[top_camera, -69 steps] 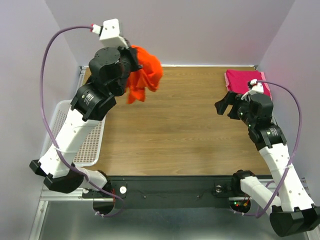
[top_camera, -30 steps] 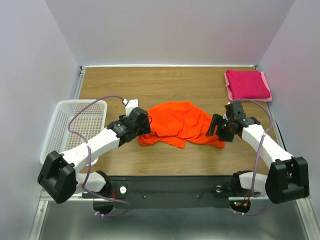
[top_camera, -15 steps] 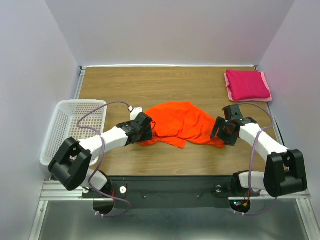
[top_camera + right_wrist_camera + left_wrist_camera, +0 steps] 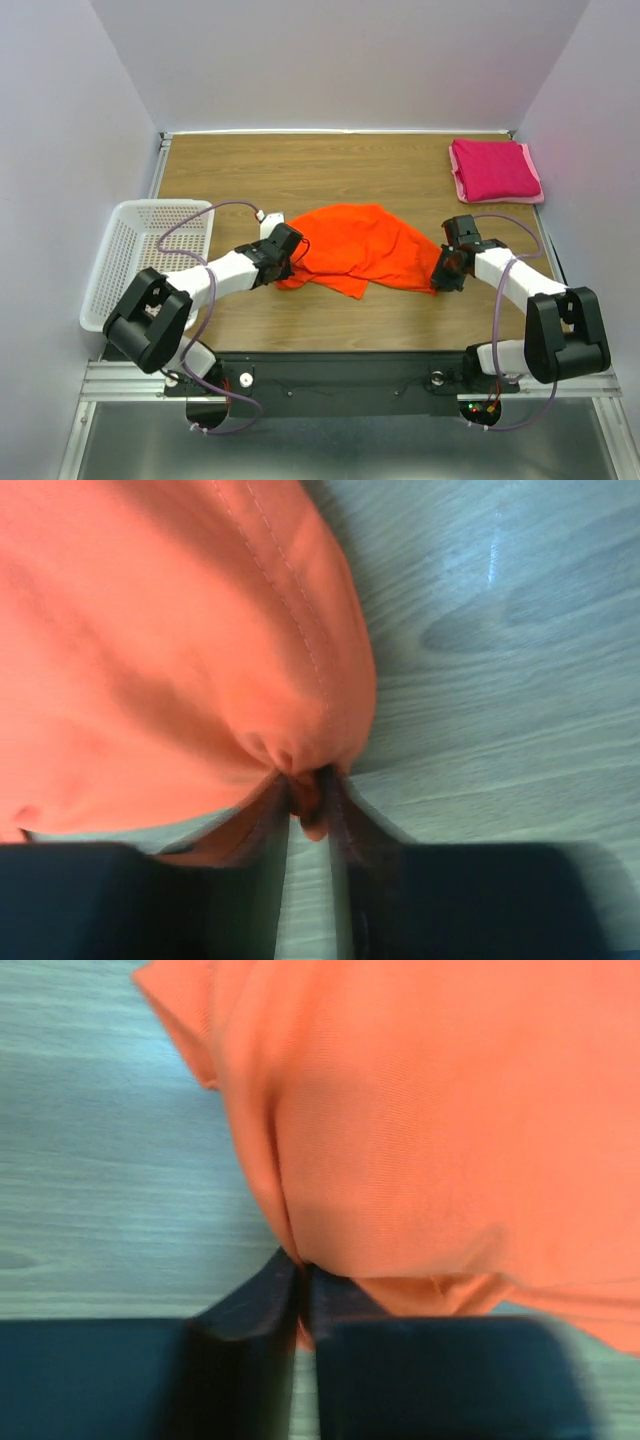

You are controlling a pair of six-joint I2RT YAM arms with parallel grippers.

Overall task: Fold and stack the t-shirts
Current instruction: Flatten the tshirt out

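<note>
The orange t-shirt (image 4: 360,245) lies rumpled in the middle of the table (image 4: 300,170). Each claw is pinched shut on a fold at its edge, the left gripper (image 4: 287,262) on its left side and the right gripper (image 4: 446,268) on its right, a hold I'd guess is for drawing it flat. The folded pink t-shirt (image 4: 495,170) sits well apart in the far right corner and the white basket (image 4: 130,255) is at the left edge, leaving bare wood beyond.

Soft matt knit cloth in the orange shirt (image 4: 360,242), with a stitched hem; like matt cloth in the pink shirt (image 4: 495,168). Smooth wood-grain worktop (image 4: 300,170), faintly shiny. White plastic lattice basket (image 4: 130,262). Matt dark fingers on the left end effector (image 4: 300,1268) and right end effector (image 4: 308,786).
</note>
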